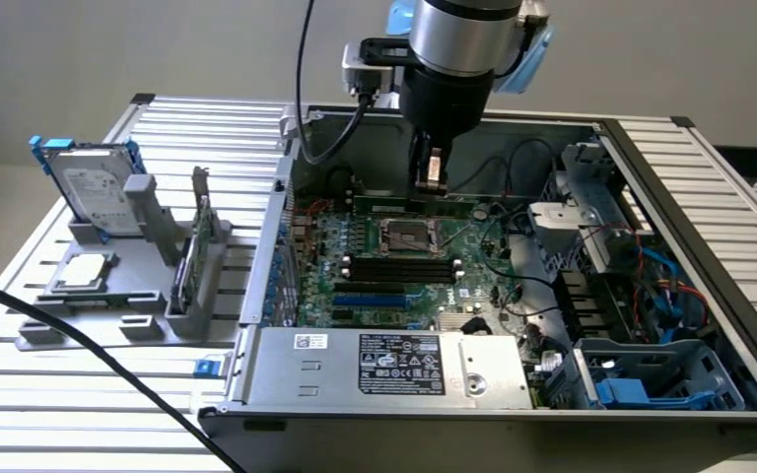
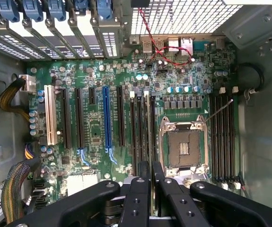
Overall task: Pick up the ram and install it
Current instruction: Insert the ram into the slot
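the hand (image 2: 151,179) is closed on the ram (image 2: 149,127), held edge-down directly below it, its long axis parallel to the black memory slots (image 2: 139,132) beside the cpu socket (image 2: 183,144).

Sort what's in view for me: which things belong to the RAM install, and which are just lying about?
In the job: gripper, shut on the ram; memory slots on the motherboard.
Lying about: hard drive and processor chip on the grey stand; power supply.
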Robot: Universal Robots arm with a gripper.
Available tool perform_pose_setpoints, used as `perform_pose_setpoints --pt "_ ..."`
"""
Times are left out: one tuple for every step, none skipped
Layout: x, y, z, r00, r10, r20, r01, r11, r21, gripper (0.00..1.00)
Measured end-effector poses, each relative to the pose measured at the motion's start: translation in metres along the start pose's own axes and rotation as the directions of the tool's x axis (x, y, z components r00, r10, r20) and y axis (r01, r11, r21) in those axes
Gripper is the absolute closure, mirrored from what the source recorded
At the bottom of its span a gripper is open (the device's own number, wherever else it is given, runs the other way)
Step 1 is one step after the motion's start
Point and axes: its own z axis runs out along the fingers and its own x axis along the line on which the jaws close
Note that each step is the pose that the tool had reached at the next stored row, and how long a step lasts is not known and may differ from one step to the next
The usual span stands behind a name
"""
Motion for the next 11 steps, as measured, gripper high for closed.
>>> perform_pose_setpoints --pt "0.000 0.0000 0.0000 1.0000 0.000 0.0000 0.000 1.0000 0.0000 0.86" --pt "0.000 0.0000 0.0000 1.0000 0.000 0.0000 0.000 1.0000 0.0000 0.86" --pt "0.000 0.0000 0.0002 1.0000 0.000 -0.0001 0.000 1.0000 0.0000 0.86" --pt "0.000 -0.0001 0.0012 1.0000 0.000 0.0001 0.000 1.0000 0.0001 0.86" --pt "0.000 -0.0002 0.0029 1.0000 0.000 0.0000 0.000 1.0000 0.0001 0.86" --pt "0.000 -0.0003 0.0047 1.0000 0.000 0.0000 0.000 1.0000 0.0002 0.86" --pt "0.001 -0.0004 0.0065 1.0000 0.000 -0.0001 0.000 1.0000 0.0002 0.86" --pt "0.001 -0.0005 0.0082 1.0000 0.000 -0.0001 0.000 1.0000 0.0002 0.86" --pt "0.001 -0.0005 0.0100 1.0000 0.000 -0.0002 0.000 1.0000 0.0002 0.86" --pt "0.001 -0.0006 0.0118 1.0000 0.000 -0.0002 0.000 1.0000 0.0002 0.86" --pt "0.001 -0.0007 0.0136 1.0000 0.000 -0.0002 0.000 1.0000 0.0002 0.86"
